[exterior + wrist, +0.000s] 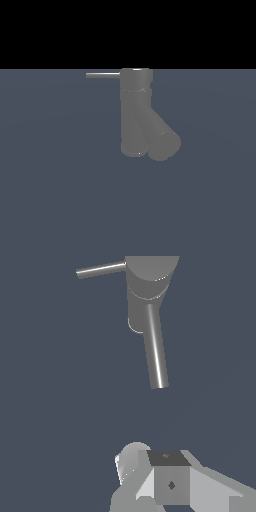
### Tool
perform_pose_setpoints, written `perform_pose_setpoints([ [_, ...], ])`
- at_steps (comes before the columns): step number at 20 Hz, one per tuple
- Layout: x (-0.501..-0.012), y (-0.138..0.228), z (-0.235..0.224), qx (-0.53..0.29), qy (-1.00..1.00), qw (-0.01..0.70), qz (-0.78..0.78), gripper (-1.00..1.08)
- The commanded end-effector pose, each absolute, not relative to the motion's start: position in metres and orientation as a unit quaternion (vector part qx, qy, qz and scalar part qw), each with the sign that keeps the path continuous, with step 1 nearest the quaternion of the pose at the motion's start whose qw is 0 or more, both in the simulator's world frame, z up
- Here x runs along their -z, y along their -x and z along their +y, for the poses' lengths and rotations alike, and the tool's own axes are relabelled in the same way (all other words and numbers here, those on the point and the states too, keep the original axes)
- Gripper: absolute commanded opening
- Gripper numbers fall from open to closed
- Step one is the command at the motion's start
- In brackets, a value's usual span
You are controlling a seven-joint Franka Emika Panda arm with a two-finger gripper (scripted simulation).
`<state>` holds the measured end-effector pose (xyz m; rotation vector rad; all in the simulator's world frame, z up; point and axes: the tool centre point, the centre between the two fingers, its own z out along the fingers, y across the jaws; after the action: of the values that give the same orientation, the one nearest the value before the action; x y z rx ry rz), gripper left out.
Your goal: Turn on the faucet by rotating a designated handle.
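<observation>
The faucet is a matte grey upright cylinder with a thick angled spout branching toward the exterior view's right. The handle, a thin light grey rod, projects from the cylinder's top toward the exterior view's left. The wrist view shows the faucet from above with this thin rod, and a second, longer shiny rod pointing toward my gripper. My gripper shows only in part at the wrist view's edge, well apart from the faucet and touching nothing. It is out of the exterior view.
The faucet stands on a flat, dark blue-grey floor. A black background lies beyond the floor's far edge.
</observation>
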<state>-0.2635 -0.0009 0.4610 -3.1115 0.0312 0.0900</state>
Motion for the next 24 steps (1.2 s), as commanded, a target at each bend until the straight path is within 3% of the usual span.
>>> perform_pose_setpoints([
  [1,-0.461,0.264,-0.001,-0.029,0.999,0.014,0.01,-1.0],
  [24,-0.463,0.245,-0.003,-0.024,0.999,-0.01,0.026,-1.0],
])
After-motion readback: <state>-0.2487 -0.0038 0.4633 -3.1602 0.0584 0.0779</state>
